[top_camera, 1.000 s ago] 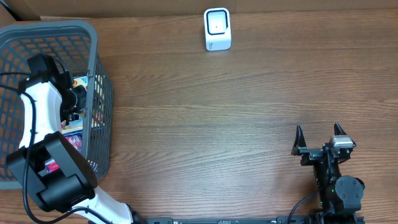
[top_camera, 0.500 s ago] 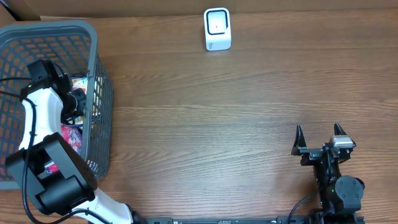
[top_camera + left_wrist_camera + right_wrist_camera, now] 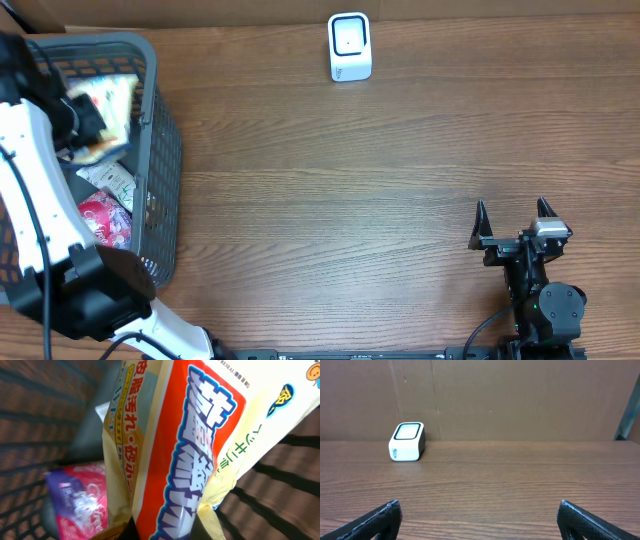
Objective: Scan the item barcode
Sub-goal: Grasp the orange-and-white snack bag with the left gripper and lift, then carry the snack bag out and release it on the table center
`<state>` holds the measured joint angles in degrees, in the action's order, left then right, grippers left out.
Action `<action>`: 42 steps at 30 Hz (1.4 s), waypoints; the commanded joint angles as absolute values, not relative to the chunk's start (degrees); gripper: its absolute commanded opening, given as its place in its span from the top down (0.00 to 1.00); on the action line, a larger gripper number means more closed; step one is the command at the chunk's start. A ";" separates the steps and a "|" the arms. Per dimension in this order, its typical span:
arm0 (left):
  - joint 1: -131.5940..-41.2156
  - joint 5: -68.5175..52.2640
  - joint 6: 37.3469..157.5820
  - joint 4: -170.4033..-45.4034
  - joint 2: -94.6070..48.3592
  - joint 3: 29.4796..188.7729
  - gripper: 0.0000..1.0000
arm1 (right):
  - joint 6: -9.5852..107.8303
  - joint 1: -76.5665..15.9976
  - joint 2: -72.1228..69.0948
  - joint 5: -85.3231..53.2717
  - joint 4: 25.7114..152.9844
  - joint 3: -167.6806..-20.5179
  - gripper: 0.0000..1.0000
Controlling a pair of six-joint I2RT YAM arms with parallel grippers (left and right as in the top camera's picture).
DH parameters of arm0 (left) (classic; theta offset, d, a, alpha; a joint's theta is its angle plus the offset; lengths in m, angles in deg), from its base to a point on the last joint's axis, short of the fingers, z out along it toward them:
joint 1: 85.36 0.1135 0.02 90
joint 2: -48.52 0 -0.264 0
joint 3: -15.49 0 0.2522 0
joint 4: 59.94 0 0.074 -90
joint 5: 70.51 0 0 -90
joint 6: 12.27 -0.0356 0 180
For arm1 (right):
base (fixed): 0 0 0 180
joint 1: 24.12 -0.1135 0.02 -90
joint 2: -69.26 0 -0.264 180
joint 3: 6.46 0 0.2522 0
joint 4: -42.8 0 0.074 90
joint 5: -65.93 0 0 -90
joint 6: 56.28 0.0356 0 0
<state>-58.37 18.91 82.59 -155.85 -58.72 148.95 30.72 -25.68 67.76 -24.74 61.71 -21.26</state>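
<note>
At the left edge of the overhead view, the white left arm (image 3: pixel 28 190) reaches over a grey mesh basket (image 3: pixel 165 150), and the left jaws are closed on a cream pack (image 3: pixel 105 98), which sits blurred over the basket's far right corner, within the outline of its rim. Lower in the basket lie a white packet (image 3: pixel 112 183) and a pink packet (image 3: pixel 106 222). A white scanner (image 3: pixel 349 46) stands at the far side of the wooden surface (image 3: pixel 330 200), well apart from the basket. The right jaws rest near the front right corner, spread wide with nothing between them. From the left wrist, the pack fills most of the frame: cream film with an orange-red panel bearing large white and blue characters, its lower end pinched between the dark jaws at the bottom edge. It hangs tilted, clear of the pink packet (image 3: pixel 75 505) seen beyond it on the left, with the basket's mesh dark behind both. No barcode can be made out on the side that faces this camera. From the right wrist, two black fingertips (image 3: pixel 380 520) show at the bottom corners, far apart and holding nothing. The scanner (image 3: pixel 406 441) stands upright on the surface at the left, just before a brown cardboard wall (image 3: pixel 520 400), its window facing up and toward this camera.
</note>
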 commanded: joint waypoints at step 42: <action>-123.05 15.11 100.38 -107.76 -42.00 85.11 0.63 | 30.94 -25.60 68.11 -25.26 61.27 -20.69 0.00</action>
<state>-122.26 16.77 98.72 -108.74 -43.33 84.25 30.74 -25.68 67.76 -24.74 61.73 -21.26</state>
